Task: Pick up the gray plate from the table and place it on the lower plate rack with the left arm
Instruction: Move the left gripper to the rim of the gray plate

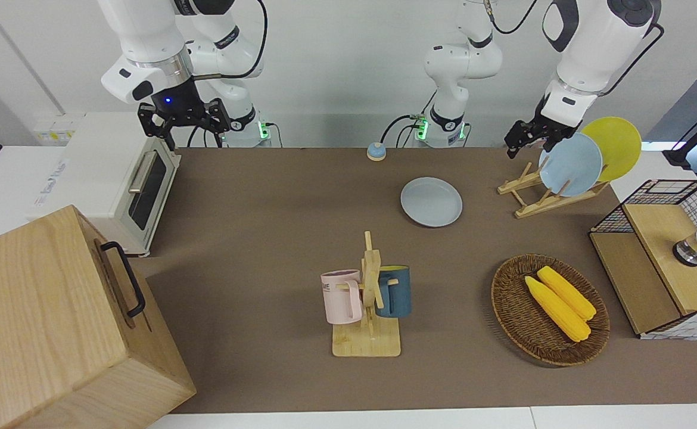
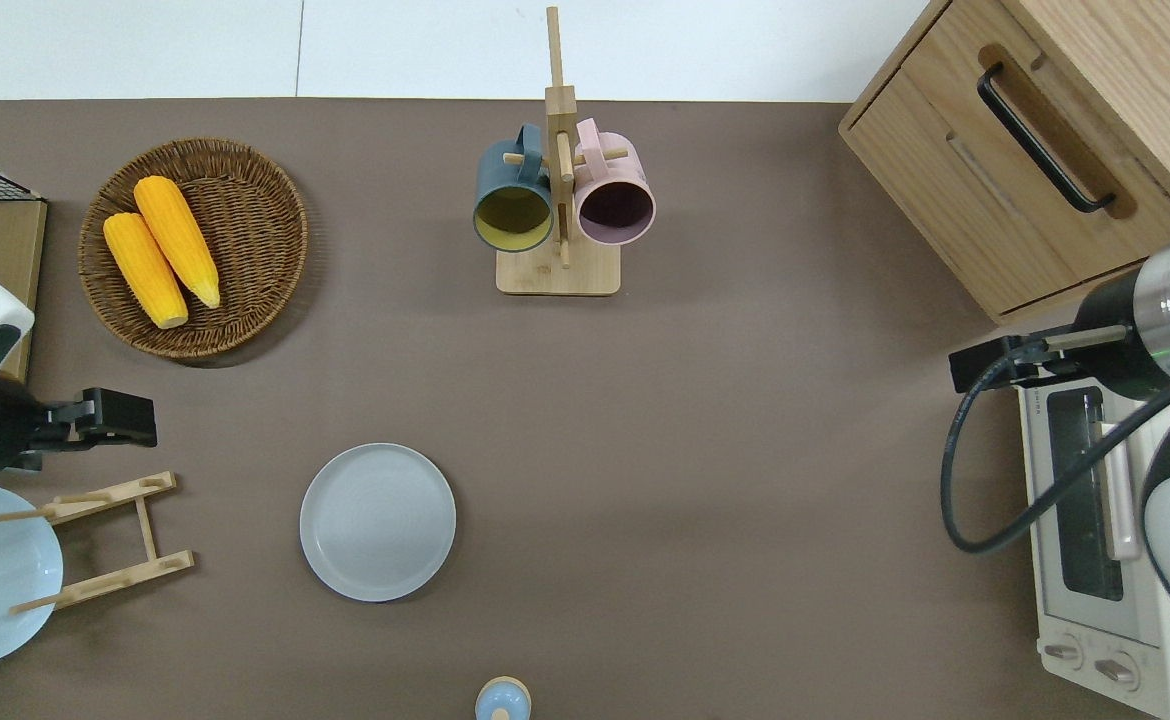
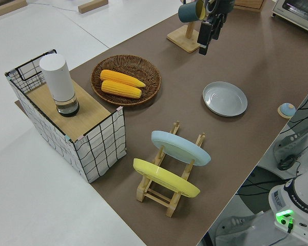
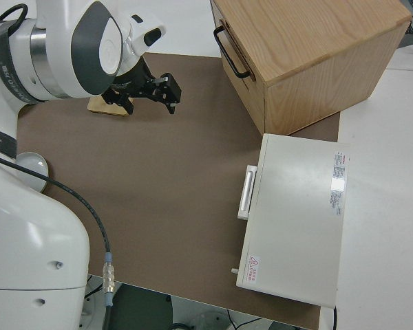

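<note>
The pink mug (image 1: 342,296) bears partly hidden lettering. The left tool (image 2: 110,418), fingers apart and empty, hangs beside the lower plate rack (image 2: 110,540); the gray plate (image 2: 378,521) lies flat on the table (image 2: 745,450).

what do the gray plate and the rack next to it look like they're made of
The gray plate looks like matte glazed ceramic, possibly melamine: even gray, soft sheen, a shallow raised rim. The lower plate rack looks like unfinished light wood, perhaps bamboo: pale tan rails with upright pegs.

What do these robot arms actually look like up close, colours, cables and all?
Both are glossy white, rounded jointed tubes with dark gray joint caps and silver wrist rings. Each ends in a small black two-finger gripper: left gripper, right gripper. The right wrist has a blue light; black cables trail along both arms.
</note>
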